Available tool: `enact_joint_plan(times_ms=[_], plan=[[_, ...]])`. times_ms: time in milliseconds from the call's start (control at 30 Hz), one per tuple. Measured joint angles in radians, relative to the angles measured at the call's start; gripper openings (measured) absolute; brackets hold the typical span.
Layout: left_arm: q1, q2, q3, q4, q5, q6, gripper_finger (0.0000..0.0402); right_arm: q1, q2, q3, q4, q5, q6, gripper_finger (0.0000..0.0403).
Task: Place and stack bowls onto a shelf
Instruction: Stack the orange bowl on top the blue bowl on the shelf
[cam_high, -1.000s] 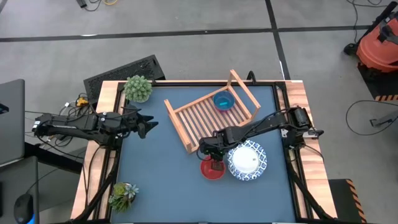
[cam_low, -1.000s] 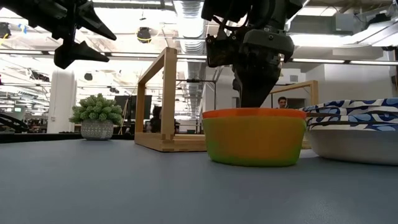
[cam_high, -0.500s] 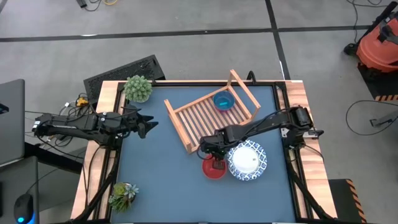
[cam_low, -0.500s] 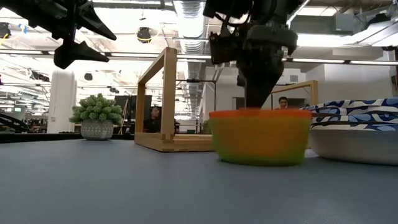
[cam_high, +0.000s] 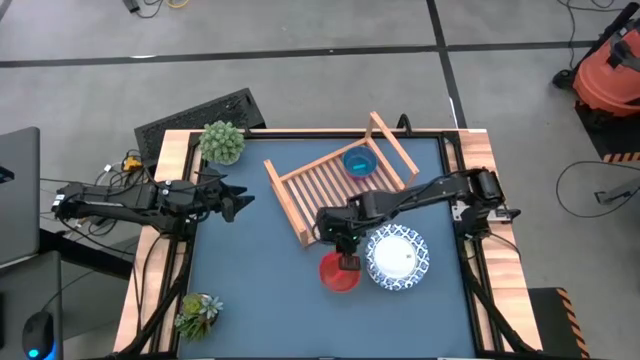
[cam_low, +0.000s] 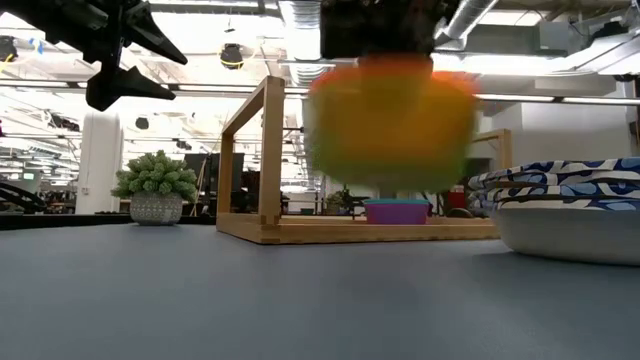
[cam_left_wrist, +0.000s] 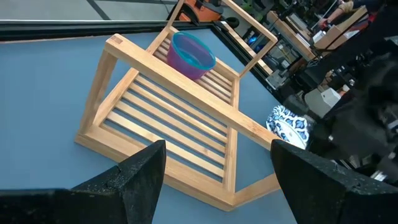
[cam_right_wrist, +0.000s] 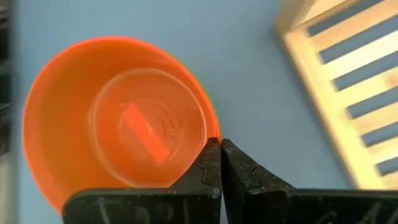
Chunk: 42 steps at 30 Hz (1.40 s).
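Note:
A small bowl (cam_high: 336, 274), orange inside and green outside, hangs in my right gripper (cam_high: 347, 262) above the table, between the wooden slatted rack (cam_high: 335, 180) and the stacked white bowls with blue patterns (cam_high: 397, 257). The low view shows this bowl (cam_low: 390, 120) blurred and clear of the tabletop. A pink bowl with a blue inside (cam_high: 359, 162) stands on the rack's slats near its far end, shown also in the left wrist view (cam_left_wrist: 189, 55). My left gripper (cam_high: 240, 203) hovers open over the table's left side, touching nothing. My right gripper (cam_right_wrist: 221, 155) pinches the orange-and-green bowl's rim (cam_right_wrist: 210, 132) from above, pointing down, one finger inside the wall and one outside. The bowl (cam_right_wrist: 118, 137) is lifted clear of the table and hangs about upright, mouth up, below the fingers.
Spiky green potted plants stand at the far left corner (cam_high: 222, 142) and the near left corner (cam_high: 198, 312). A black keyboard (cam_high: 195, 118) lies beyond the table's far left edge. The white bowls (cam_low: 570, 205) sit close beside the lifted bowl. Bare blue tabletop (cam_high: 250, 280) lies left of the rack.
My right gripper has risen with the orange-and-green bowl. A second ago the bowl stood on the table; half a second ago it shifted slightly; now it hangs well clear of the surface. The left arm has kept still.

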Motion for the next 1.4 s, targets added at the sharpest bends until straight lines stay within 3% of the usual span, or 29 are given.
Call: enact_joint_plan(times_ms=[100, 200, 267, 367, 467, 667, 733, 900, 1067, 1233, 1400], plan=[[0.0, 0.0, 0.0, 0.0, 0.006, -0.001, 0.0274, -0.01, -0.007, 0.001, -0.037, 0.067, 0.049, 0.0017], [0.0, 0.0, 0.0, 0.0, 0.011, -0.009, 0.0274, -0.023, -0.01, -0.001, -0.045, 0.009, 0.008, 0.0017], [0.0, 0.0, 0.0, -0.001, 0.011, -0.01, 0.0274, -0.024, -0.019, 0.002, -0.043, 0.075, 0.034, 0.0017], [0.0, 0.0, 0.0, -0.001, 0.011, -0.009, 0.0274, -0.036, -0.019, -0.001, -0.058, 0.005, 0.006, 0.0017], [0.0, 0.0, 0.0, -0.002, 0.011, -0.009, 0.0274, -0.04, -0.02, 0.0, -0.043, 0.058, 0.033, 0.0017], [0.0, 0.0, 0.0, -0.02, 0.011, -0.009, 0.0274, -0.088, -0.053, 0.001, -0.074, -0.051, -0.019, 0.0017], [0.0, 0.0, 0.0, -0.02, 0.011, -0.009, 0.0274, -0.123, -0.09, 0.02, -0.104, -0.04, -0.049, 0.0017], [0.0, 0.0, 0.0, -0.024, 0.004, -0.01, 0.0274, -0.289, -0.189, 0.08, -0.156, 0.071, -0.164, 0.0017], [0.0, 0.0, 0.0, -0.023, -0.008, -0.024, 0.0274, -0.527, -0.217, 0.135, -0.173, 0.148, -0.251, 0.0017], [0.0, 0.0, 0.0, -0.023, -0.037, -0.037, 0.0274, -0.72, -0.159, 0.191, -0.173, 0.152, -0.365, 0.0017], [0.0, 0.0, 0.0, -0.023, -0.083, -0.066, 0.0274, -0.81, -0.066, 0.209, -0.183, 0.14, -0.485, 0.0017]])
